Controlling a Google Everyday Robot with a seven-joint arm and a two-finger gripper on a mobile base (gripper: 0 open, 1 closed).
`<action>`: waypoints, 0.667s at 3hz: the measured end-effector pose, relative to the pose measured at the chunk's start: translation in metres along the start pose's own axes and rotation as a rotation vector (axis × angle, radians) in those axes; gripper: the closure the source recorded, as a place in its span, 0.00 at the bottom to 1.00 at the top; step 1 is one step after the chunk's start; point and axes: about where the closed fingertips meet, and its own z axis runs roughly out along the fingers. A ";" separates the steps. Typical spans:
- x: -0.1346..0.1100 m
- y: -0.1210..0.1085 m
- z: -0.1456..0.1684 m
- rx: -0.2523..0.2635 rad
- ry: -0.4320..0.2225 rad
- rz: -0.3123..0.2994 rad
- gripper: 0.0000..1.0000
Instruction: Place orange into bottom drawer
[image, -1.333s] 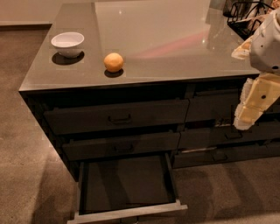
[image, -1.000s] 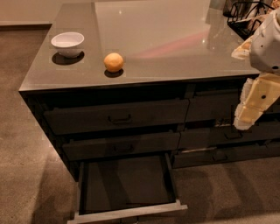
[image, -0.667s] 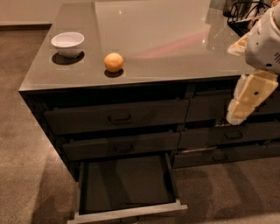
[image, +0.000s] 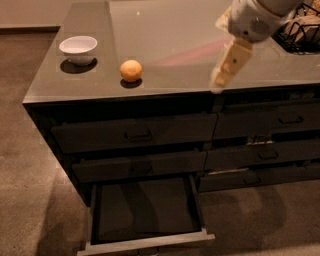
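Gripper: the gripper (image: 220, 80) hangs over the front part of the countertop (image: 175, 30), right of centre, pointing down and to the left. It carries nothing, and it is set fully open.
Orange: the orange (image: 131, 70) sits on the countertop near the front edge, well to the left of the gripper and to the right of the white bowl (image: 78, 48).
Bottom drawer: the bottom drawer (image: 150, 243) is pulled open below the orange, its dark inside bare.
Step in hand: probably the approach, with the fruit not yet grasped.
Next move: likely a reach left and down onto the orange.
Edges: the orange lies close to the counter's front edge, so a nudge could roll it off.
Open room: bare counter lies between gripper and orange; a wire basket (image: 300, 30) stands far right.
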 end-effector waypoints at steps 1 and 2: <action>-0.047 -0.047 0.025 0.001 -0.162 0.021 0.00; -0.077 -0.078 0.058 0.009 -0.269 0.083 0.00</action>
